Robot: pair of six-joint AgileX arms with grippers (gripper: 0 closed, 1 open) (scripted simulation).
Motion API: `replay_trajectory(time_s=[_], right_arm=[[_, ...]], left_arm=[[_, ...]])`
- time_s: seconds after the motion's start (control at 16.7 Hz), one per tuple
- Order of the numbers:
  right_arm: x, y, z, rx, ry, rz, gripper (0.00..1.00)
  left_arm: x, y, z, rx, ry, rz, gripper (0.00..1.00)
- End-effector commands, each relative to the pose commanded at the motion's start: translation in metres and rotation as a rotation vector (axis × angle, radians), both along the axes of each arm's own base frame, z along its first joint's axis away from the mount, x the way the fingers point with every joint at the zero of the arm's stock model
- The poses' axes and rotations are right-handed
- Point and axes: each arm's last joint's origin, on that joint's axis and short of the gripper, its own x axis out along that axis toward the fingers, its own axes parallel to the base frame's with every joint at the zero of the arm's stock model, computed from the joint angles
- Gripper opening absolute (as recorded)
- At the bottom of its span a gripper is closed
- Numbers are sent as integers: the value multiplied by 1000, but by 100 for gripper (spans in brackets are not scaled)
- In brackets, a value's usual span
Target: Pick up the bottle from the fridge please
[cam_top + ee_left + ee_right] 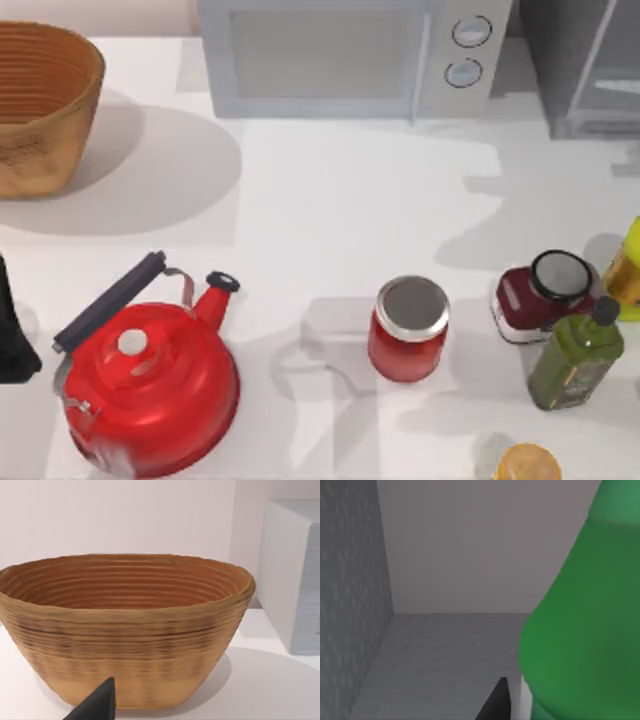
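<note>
1. Biggest worry: the right gripper (502, 700) is deep inside the dark grey boxy fridge (580, 70), which sits in the upper right of the top view. The small bright green bottle (580, 630) bulges across the right half of the right wrist view, very close to the one dark fingertip poking up at the bottom centre. I can't tell whether the claw is apart, together or clamped on anything. If it isn't lined up around the bottle, a push would probably tip it against the grey inner wall.
2. Dragging it out carelessly could clip the fridge's pale-framed door panel.
3. View differences: the top view gives the cluttered table, with a red kettle (150, 385) lower left and a red jar with a silver lid (408, 330) near the middle.
4. The left wrist view faces a woven tan basket (125, 630). The left gripper (97, 705) is parked by it, one dark tip in sight, state unclear.
</note>
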Motion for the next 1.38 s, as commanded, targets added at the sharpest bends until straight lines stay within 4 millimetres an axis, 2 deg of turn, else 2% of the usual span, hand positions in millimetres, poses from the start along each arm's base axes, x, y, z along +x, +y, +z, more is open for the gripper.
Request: replay_trajectory(time_s=[0.12,0.3,0.42,0.54,0.72,0.9,1.02,1.2,1.38], right_arm=[[-21,11,20,-4,-8,-3,0],[-67,31,50,-12,-39,-3,0],[-104,44,61,-13,-57,-2,0],[-141,56,63,-12,-72,-1,0],[-189,68,50,-10,-94,-2,0],[-222,75,25,-7,-106,-2,0],[-233,78,7,-6,-102,1,0],[-240,81,-16,-5,-79,6,0],[-242,82,-24,-6,-64,9,0]], left_arm=[[0,0,0,0,0,0,100],[0,0,0,0,0,0,100],[0,0,0,0,0,0,100],[0,0,0,0,0,0,100],[0,0,0,0,0,0,100],[0,0,0,0,0,0,100],[0,0,0,0,0,0,100],[0,0,0,0,0,0,100],[0,0,0,0,0,0,100]])
